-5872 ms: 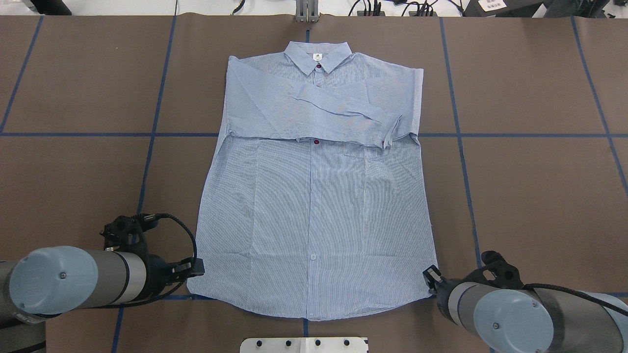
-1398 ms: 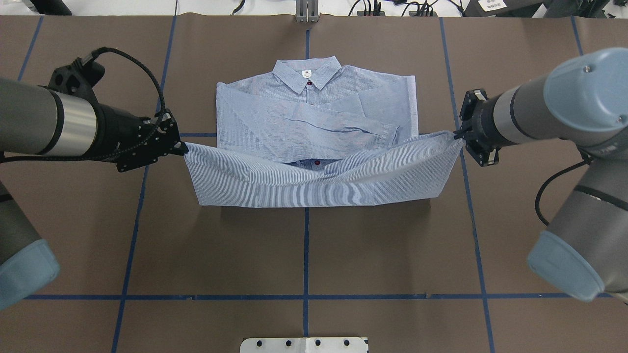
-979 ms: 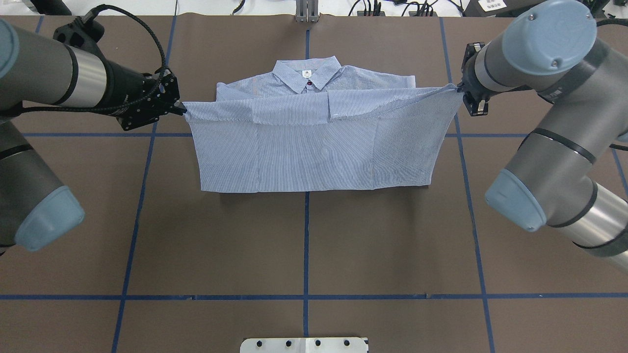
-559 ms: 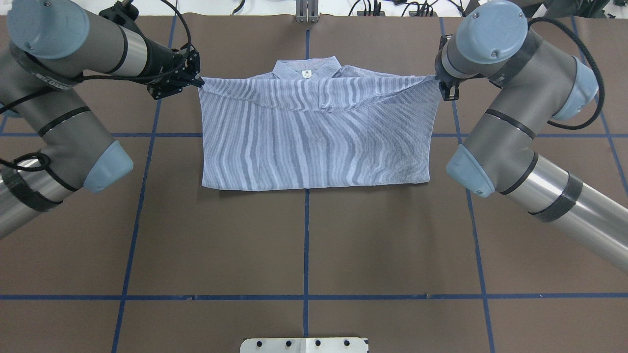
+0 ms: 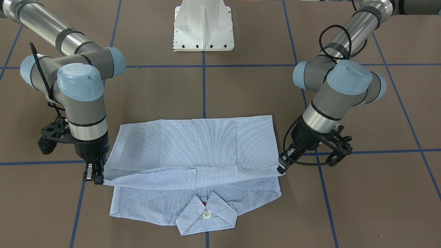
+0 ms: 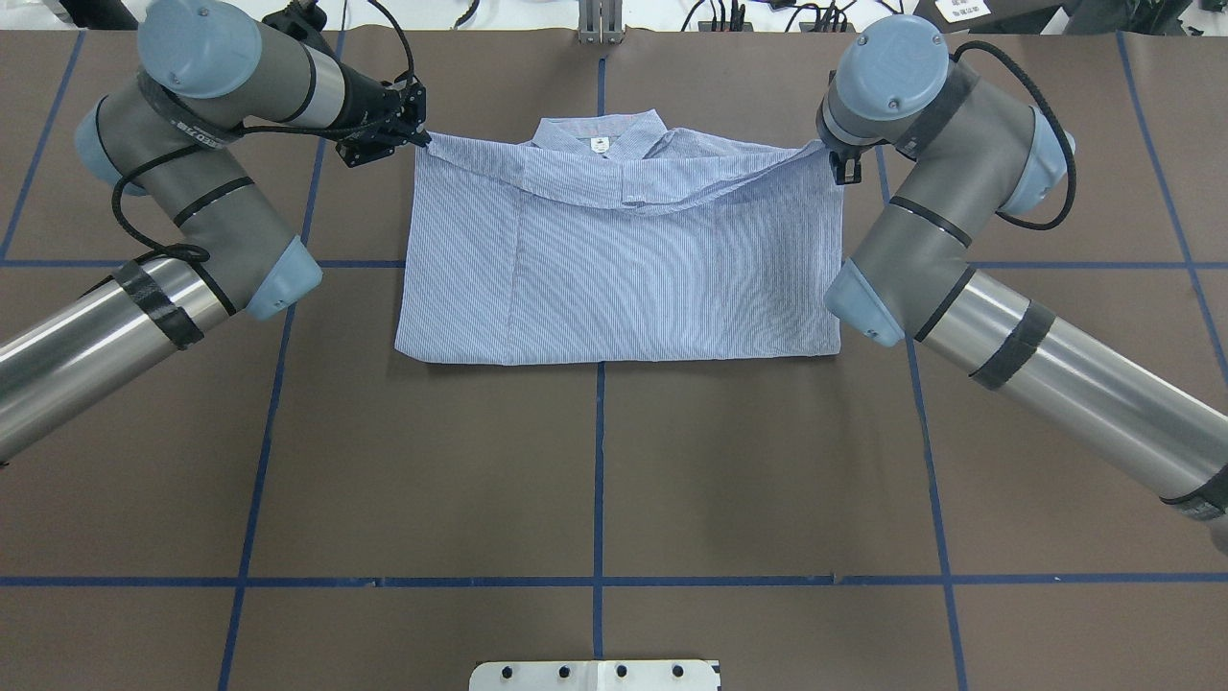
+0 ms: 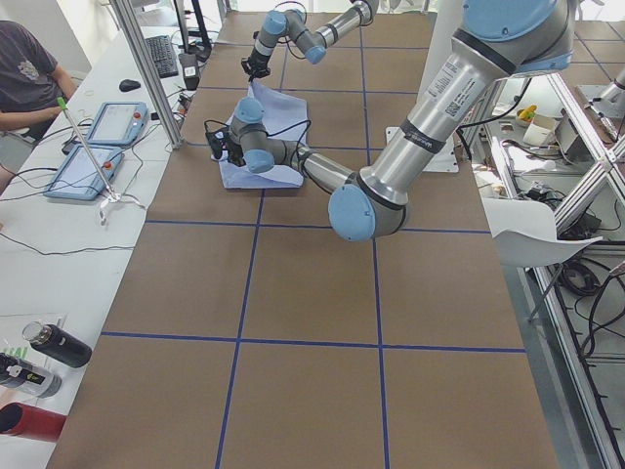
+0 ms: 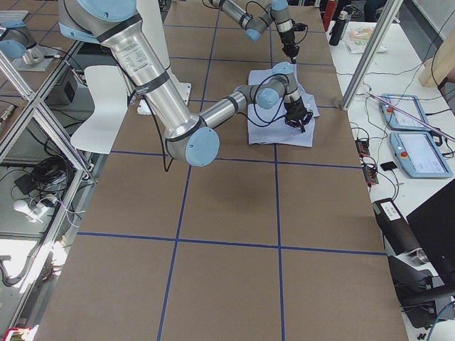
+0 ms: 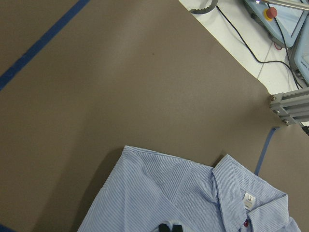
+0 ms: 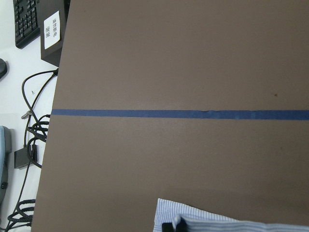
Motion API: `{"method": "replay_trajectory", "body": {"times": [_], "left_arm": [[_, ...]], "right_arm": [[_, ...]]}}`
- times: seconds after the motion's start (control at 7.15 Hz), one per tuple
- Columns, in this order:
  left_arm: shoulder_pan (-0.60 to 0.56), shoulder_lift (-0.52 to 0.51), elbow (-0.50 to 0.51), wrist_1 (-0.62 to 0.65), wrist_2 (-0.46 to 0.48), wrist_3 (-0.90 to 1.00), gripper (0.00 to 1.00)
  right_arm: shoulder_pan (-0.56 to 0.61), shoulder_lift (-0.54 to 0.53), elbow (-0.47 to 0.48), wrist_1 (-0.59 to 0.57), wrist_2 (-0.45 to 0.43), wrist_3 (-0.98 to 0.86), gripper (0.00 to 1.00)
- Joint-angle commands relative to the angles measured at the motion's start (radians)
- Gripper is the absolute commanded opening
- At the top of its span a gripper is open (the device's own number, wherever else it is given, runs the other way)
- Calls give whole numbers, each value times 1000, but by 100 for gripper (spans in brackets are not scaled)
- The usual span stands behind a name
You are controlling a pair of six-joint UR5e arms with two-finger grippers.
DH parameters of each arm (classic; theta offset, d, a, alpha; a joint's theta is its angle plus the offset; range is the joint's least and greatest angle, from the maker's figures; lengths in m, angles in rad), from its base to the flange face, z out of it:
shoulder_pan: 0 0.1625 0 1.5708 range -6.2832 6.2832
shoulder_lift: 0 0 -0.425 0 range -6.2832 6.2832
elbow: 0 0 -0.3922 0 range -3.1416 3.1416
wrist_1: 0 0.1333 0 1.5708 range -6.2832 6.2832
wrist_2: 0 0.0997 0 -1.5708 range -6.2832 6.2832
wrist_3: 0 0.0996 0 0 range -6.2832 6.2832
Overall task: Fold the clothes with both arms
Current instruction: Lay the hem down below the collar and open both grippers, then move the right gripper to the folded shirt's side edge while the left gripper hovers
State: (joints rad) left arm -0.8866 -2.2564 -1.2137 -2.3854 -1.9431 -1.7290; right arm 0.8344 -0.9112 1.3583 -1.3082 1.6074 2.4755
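The light blue striped shirt point(image 6: 624, 278) lies folded in half on the brown table, its hem edge drawn up to the collar point(image 6: 600, 134). My left gripper point(image 6: 422, 139) is shut on the hem's left corner, held just above the left shoulder. My right gripper point(image 6: 833, 154) is shut on the hem's right corner. In the front-facing view the shirt point(image 5: 193, 148) sags between the left gripper point(image 5: 280, 168) and the right gripper point(image 5: 98, 179), and the collar point(image 5: 206, 210) shows beyond the hem. The wrist views show shut fingertips point(image 9: 170, 226) point(image 10: 174, 225) on striped cloth.
The white base pedestal point(image 5: 203, 27) stands at the robot's side of the table. A metal bracket point(image 6: 600, 29) sits at the far edge behind the collar. Blue tape lines point(image 6: 600, 461) cross the brown surface. An operators' desk with pendants point(image 7: 98, 147) lies beyond the far edge.
Both grippers carried the hem from the near edge up and over the folded sleeves to the collar. In the last half second they moved slightly inward and the cloth went from taut to sagging.
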Motion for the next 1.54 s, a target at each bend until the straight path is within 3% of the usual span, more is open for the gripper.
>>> {"method": "replay_trajectory", "body": {"times": [0.0, 0.28, 0.42, 0.56, 0.7, 0.84, 0.98, 1.4], "left_arm": [[3, -23, 78, -52, 44, 0, 0], [5, -23, 98, -55, 46, 2, 0], [8, -22, 106, -67, 46, 2, 0], [9, -20, 123, -81, 46, 2, 21], [9, -14, 123, -83, 46, 26, 48], [5, -12, 119, -84, 46, 48, 61], [-3, -11, 94, -96, 42, 48, 62], [-18, 81, -71, -87, 36, 43, 63]], "right_arm": [[-3, 47, -143, 90, -17, -12, 0], [-5, 63, -172, 92, -17, -48, 0], [-6, 64, -174, 92, -17, -56, 5], [-6, 66, -176, 92, -17, -56, 41], [-6, 74, -179, 92, -17, -58, 63], [-5, 84, -180, 90, -18, -87, 98], [9, 104, -156, 83, -3, -87, 99], [-90, -163, 231, -6, 8, -70, 99]]}}
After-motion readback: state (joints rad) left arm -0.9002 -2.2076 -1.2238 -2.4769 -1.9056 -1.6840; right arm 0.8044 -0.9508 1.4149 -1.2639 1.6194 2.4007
